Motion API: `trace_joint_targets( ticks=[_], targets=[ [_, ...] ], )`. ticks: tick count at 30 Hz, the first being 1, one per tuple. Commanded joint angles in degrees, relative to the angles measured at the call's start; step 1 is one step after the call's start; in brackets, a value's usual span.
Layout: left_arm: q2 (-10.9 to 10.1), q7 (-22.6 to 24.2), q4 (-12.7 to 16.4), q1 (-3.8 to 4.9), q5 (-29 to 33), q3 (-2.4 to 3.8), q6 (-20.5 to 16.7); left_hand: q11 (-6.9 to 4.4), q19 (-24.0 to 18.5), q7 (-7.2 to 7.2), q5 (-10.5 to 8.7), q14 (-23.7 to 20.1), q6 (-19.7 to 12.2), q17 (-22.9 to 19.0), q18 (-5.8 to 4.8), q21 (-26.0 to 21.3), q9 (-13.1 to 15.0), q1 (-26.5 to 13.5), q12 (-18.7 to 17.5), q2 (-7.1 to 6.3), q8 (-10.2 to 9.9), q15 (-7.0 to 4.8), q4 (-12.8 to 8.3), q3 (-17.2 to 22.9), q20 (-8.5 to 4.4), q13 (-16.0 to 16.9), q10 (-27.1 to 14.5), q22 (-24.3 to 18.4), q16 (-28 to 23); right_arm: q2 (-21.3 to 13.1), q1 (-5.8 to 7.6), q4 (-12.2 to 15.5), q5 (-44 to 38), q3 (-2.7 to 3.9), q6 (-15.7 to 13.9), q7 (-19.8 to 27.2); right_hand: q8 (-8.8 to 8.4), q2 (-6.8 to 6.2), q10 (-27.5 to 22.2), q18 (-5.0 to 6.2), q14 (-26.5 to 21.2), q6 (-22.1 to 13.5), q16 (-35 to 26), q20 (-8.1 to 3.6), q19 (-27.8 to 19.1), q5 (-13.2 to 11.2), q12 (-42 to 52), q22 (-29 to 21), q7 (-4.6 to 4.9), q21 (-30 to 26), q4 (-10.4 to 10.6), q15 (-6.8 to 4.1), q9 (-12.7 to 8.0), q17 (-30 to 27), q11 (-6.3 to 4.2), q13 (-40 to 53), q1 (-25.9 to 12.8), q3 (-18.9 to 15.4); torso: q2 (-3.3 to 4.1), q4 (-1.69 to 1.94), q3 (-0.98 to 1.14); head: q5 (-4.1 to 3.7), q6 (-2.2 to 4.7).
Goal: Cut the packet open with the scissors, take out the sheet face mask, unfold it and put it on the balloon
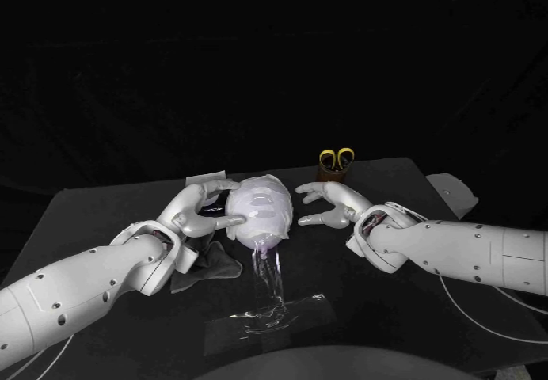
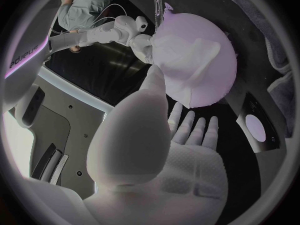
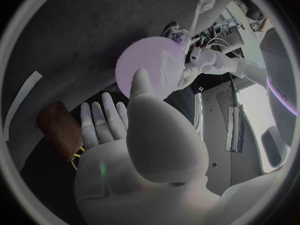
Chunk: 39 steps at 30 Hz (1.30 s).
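A pale purple balloon (image 1: 260, 207) stands on a clear stick (image 1: 269, 279) at the table's middle, with the white sheet mask (image 1: 265, 199) spread over its front. My left hand (image 1: 203, 209) is at the balloon's left side, fingers apart, thumb and fingertips touching the mask's edge. My right hand (image 1: 325, 203) hovers just off the balloon's right side, fingers spread and holding nothing. The left wrist view has the mask (image 2: 187, 75) on the balloon (image 2: 203, 35) beyond the thumb. In the right wrist view the balloon (image 3: 147, 65) lies past the spread fingers. Yellow-handled scissors (image 1: 336, 157) stand in a brown holder (image 1: 333, 171) behind the right hand.
A dark grey cloth (image 1: 212, 265) lies crumpled by my left wrist. The stick's clear base (image 1: 269, 321) sits near the table's front edge. A pale strip (image 1: 206, 176) lies at the back, behind the left hand.
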Motion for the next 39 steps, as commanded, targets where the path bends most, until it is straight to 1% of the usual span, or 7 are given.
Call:
trace_joint_targets(
  ticks=[1,16,19,20,22,24,39],
  targets=[
    [-0.81,4.25,1.1,0.05,5.95,0.21,1.96,-0.13,-0.21,4.0,0.11,-0.35,0.52,-0.16,-0.67,-0.47,-0.07,-0.31,-0.12,-0.19,-0.04,0.74,-0.02,-0.72,0.07,-0.04,-0.12,-0.13,-0.39,-0.74,0.74,1.74,14.86,0.08,-0.36,9.74,0.66,0.65,0.86,0.99,2.53,1.37,0.75,-0.02,0.8,-0.02,0.51,0.07,7.06,0.19,-0.41,-0.21,0.37,0.54,-0.16,0.0,0.77,0.25,0.08,0.01,0.02,0.72,0.63],
    [-3.84,5.31,1.17,1.65,16.47,1.34,5.06,-0.63,-0.04,3.47,0.13,-0.74,-0.11,-0.39,-0.68,-0.81,-0.08,-1.35,-0.04,-0.08,-0.77,2.37,0.01,-3.2,0.07,-0.01,-0.28,-0.44,-0.98,-1.46,2.59,3.89,24.63,0.12,0.73,16.7,1.71,2.01,1.8,1.22,5.03,4.36,1.33,0.01,0.46,-0.02,0.49,-0.84,6.87,-0.12,-0.52,-0.49,1.08,0.86,-0.41,-0.06,0.21,-0.43,0.09,0.11,0.0,1.87,1.52],
    [-4.31,5.15,0.89,2.07,18.11,1.37,5.89,0.34,0.93,4.5,0.08,1.61,0.85,0.29,-0.6,-0.39,0.16,-1.52,0.22,1.82,-0.45,2.86,-0.11,-1.86,0.04,0.15,1.38,-0.25,-0.08,-1.32,2.82,4.04,26.47,0.13,0.5,18.31,2.34,2.89,2.83,1.45,7.14,6.23,1.83,0.0,1.32,-0.02,0.71,-0.73,6.77,-0.05,-0.32,-0.72,1.47,1.2,-0.61,-0.02,-0.42,-0.84,0.03,0.07,0.01,2.26,1.7],
    [-4.39,5.18,0.83,2.13,18.79,1.38,6.11,2.24,4.0,5.87,0.08,7.98,2.32,2.13,-0.27,1.26,0.51,-1.94,0.73,3.99,0.18,1.25,-0.23,-0.35,-0.08,0.43,4.38,0.6,2.66,-1.28,2.9,4.1,27.14,0.13,0.39,18.74,2.54,3.17,3.19,1.56,8.0,6.87,2.04,0.01,1.85,0.0,0.78,-0.58,6.75,0.04,-0.2,-0.82,1.6,1.35,-0.71,-0.02,-0.71,-1.03,0.02,0.07,0.01,2.31,1.76],
    [-4.49,5.42,0.72,2.23,21.01,1.38,6.64,2.7,8.85,6.29,0.06,13.82,3.75,3.73,0.19,3.95,0.84,-2.04,1.43,4.98,0.84,0.78,-0.38,0.26,-0.15,0.77,8.07,1.99,5.24,-1.11,3.21,4.2,29.25,0.15,0.17,19.84,2.9,3.8,3.9,1.86,10.44,8.07,2.68,0.0,3.89,-0.02,0.9,0.2,6.71,0.45,-0.04,-1.09,1.82,1.79,-0.85,-0.02,-1.1,-1.28,0.0,0.05,0.01,2.43,2.0],
    [-4.47,5.78,0.65,2.28,23.28,1.38,7.13,2.23,20.44,6.68,-0.02,26.23,9.09,6.92,1.9,10.28,1.99,-1.89,4.48,7.52,3.44,-0.59,-0.67,1.13,-0.39,2.13,21.61,5.11,10.89,-0.91,3.58,4.17,31.19,0.17,0.29,20.6,3.33,4.41,4.56,2.22,12.71,9.42,3.34,-0.02,6.63,0.01,1.0,1.27,6.57,1.1,0.17,-1.4,2.1,2.21,-1.03,-0.02,-1.48,-1.47,-0.07,0.03,-0.02,2.62,2.28],
    [-3.1,8.36,-2.4,4.45,39.14,1.38,9.9,-0.29,22.2,4.0,-0.03,32.28,15.25,7.21,2.69,9.24,2.52,-1.39,5.73,10.45,4.48,-2.77,-0.56,0.83,-0.32,1.41,30.04,3.69,11.68,4.09,7.37,-1.48,47.48,0.43,5.43,22.78,3.61,7.84,7.96,4.41,21.26,12.99,6.58,-0.35,16.16,0.02,0.21,1.22,5.28,4.3,0.76,-3.76,1.88,2.95,-2.48,-0.13,-3.19,-3.4,-1.83,-0.27,-0.99,4.24,4.85]
  ],
)
